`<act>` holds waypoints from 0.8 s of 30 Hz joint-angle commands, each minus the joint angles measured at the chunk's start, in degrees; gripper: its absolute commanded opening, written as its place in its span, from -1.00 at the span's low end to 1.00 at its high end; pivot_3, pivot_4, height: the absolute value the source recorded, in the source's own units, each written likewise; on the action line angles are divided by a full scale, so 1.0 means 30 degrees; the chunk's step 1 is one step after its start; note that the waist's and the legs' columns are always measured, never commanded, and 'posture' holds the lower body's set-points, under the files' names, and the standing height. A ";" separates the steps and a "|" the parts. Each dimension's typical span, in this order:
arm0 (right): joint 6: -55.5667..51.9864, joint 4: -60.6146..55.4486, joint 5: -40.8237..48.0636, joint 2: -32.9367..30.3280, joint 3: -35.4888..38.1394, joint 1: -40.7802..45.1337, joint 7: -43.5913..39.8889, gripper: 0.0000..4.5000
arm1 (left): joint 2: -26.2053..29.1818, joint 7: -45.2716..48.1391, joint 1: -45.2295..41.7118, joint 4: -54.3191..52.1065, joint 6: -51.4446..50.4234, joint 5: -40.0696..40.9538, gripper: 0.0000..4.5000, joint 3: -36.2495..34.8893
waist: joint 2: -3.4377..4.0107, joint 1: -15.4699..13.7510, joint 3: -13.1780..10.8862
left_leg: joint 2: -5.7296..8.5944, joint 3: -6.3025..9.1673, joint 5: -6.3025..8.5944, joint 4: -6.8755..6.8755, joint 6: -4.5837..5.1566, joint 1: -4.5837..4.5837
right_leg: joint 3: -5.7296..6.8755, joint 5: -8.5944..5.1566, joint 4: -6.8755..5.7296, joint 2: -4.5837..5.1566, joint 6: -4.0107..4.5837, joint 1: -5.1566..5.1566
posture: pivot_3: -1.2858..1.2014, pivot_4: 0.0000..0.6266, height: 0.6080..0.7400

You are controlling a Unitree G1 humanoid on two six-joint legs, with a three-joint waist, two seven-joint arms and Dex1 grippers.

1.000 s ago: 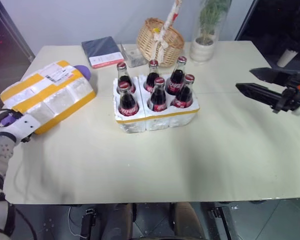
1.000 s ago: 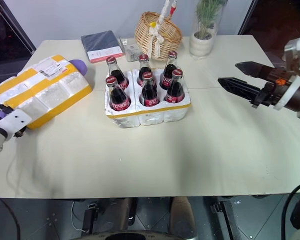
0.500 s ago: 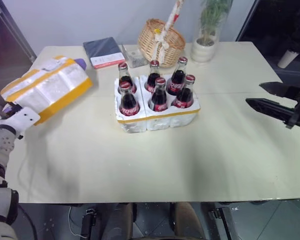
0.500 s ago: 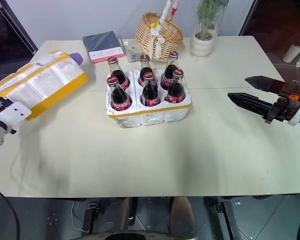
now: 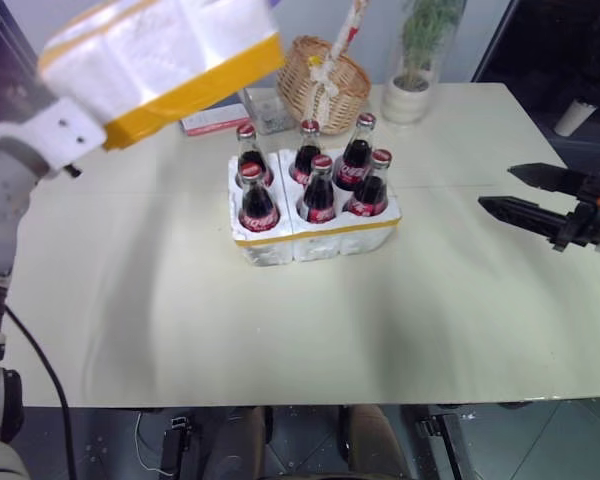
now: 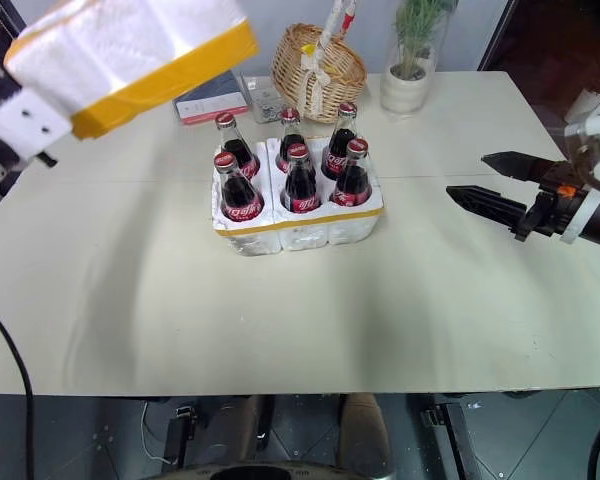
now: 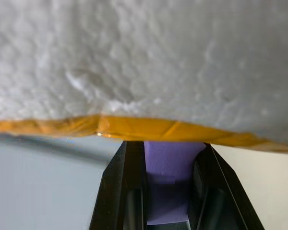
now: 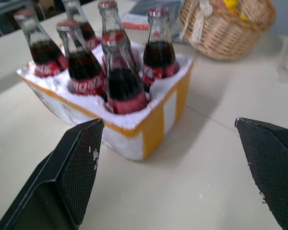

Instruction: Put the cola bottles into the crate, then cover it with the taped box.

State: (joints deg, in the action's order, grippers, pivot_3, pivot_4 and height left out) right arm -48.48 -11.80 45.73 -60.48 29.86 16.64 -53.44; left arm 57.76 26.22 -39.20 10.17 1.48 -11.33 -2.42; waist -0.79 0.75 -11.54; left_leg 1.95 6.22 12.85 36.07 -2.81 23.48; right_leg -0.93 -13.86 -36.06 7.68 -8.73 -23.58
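Several cola bottles (image 5: 318,190) with red caps stand upright in the wells of the crate (image 5: 315,240), a white foam block with a yellow band, at the table's middle. The taped box (image 5: 160,55), white foam with yellow tape, hangs tilted in the air up and to the left of the crate. In the left wrist view my left gripper (image 7: 169,146) is shut on a purple tab (image 7: 170,191) under the taped box (image 7: 144,57). My right gripper (image 5: 495,187) hovers open to the right of the crate, fingers pointing at it; the right wrist view shows the bottles (image 8: 122,76) ahead of its fingers (image 8: 77,163), at the upper left.
A wicker basket (image 5: 320,75) stands just behind the crate, with a small clear box (image 5: 268,110) and a dark notebook (image 6: 212,98) to its left. A potted plant (image 5: 415,60) sits at the back right. Bare table (image 5: 280,330) lies in front of the crate.
My left arm has lifted the taped box off the table's left side, up and to the right toward the crate. The right gripper has barely moved and stays open.
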 commanded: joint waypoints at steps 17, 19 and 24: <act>-0.0045 -0.1389 0.0956 0.0691 0.0897 -0.0032 0.1454 1.00 | 0.0847 0.5355 0.1966 -1.0790 -0.4542 -0.5094 -0.35 0.3499 | 0.0008 0.0028 -0.0007 | -0.0001 -0.0005 -0.0001 0.0021 0.0006 -0.0015 | -0.0008 -0.0004 0.0005 -0.0009 -0.0003 0.0025 | 0.03 -0.52 0.94; -0.0091 -0.1384 0.1124 0.0728 0.0780 0.0194 0.1646 1.00 | 0.0725 0.5328 0.2269 -1.0906 -0.4281 -0.5336 0.07 0.3487 | 0.0016 0.0038 -0.0002 | -0.0001 -0.0004 -0.0001 0.0013 0.0007 -0.0019 | -0.0009 -0.0005 0.0004 -0.0008 -0.0002 0.0022 | 0.03 -0.52 0.94; -0.0090 -0.1234 0.1178 0.0694 0.0427 0.0481 0.1787 1.00 | -0.0461 0.6043 0.4443 -1.2408 -0.5069 -0.4238 0.98 0.2728 | 0.0015 0.0026 -0.0002 | -0.0002 -0.0003 -0.0001 0.0015 0.0007 -0.0016 | -0.0007 -0.0005 0.0006 -0.0008 -0.0002 0.0024 | 0.03 -0.52 0.94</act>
State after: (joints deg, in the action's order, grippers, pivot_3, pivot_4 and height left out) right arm -49.23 -14.38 48.60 -58.26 30.27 17.36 -48.11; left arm 56.79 43.69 -26.88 -24.26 -12.48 -25.61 8.16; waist -0.75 0.82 -11.55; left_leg 1.94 6.21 12.85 36.11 -2.78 23.42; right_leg -0.96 -13.87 -36.04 7.66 -8.73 -23.50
